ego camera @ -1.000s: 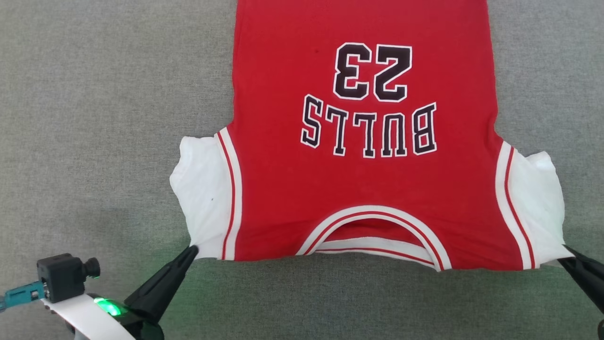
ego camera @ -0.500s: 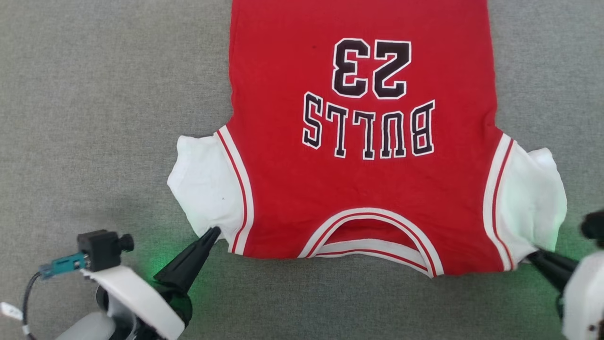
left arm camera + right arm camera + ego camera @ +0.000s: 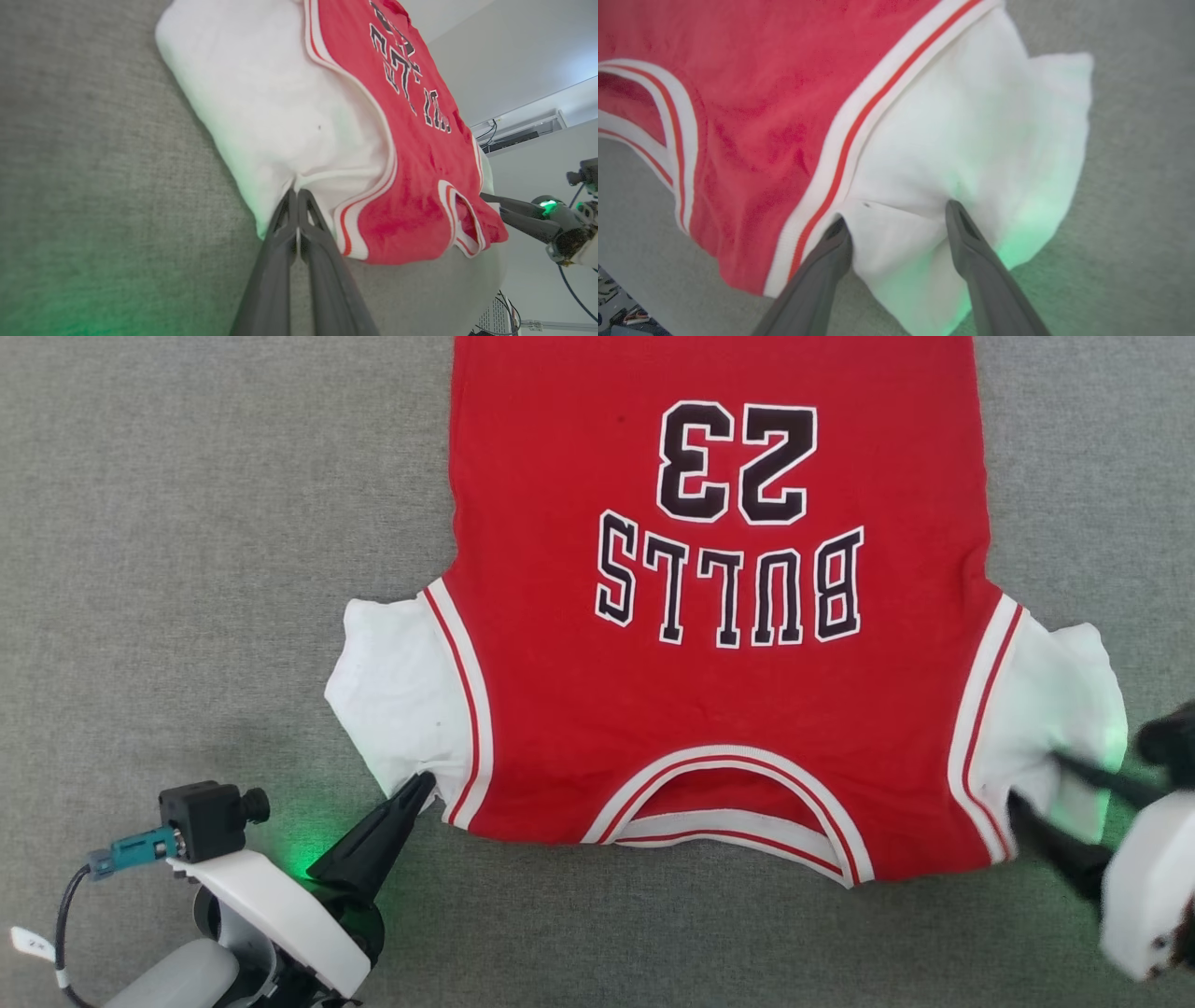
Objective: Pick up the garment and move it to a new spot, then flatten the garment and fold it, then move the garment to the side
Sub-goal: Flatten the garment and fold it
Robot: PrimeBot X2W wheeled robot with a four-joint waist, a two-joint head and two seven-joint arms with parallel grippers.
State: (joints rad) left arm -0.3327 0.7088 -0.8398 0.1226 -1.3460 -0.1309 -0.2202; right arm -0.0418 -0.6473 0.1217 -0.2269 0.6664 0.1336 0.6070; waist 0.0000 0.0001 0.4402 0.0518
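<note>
Two grippers: left gripper (image 3: pixel 422 786) lower left, right gripper (image 3: pixel 1036 779) lower right in head view, one at each sleeve.
left gripper state: long dark fingers pressed flat together, clenched on a pinch of cloth at the near corner of the white sleeve on the robot's left; fabric puckers into the tips in left wrist view.
right gripper state: released, fingers spread wide; both tips lie on the other white sleeve, one beside its striped trim, nothing clamped between them.
right gripper visibility: motion-blurred in head view, pale housing cut by the right edge; sharp in right wrist view.
garment (image 3: pixel 719 709): red jersey-style shirt, white short sleeves, white-and-red striped trim; lies flat, front up, on the grey woven surface (image 3: pixel 187 523), collar toward the robot, sleeves out to both sides.
lettering: black, white-outlined "BULLS" and "23", upside-down in head view; squashed and barely legible in left wrist view.
cut off: hem end runs past head view's top edge.
hidden: cloth inside the left fingertips; how much is pinched, can't tell.
light: green glow tints both sleeves and the surface nearby.
left wrist: small black camera (image 3: pixel 201 807) on the pale housing; arm below it cut by the bottom edge.
</note>
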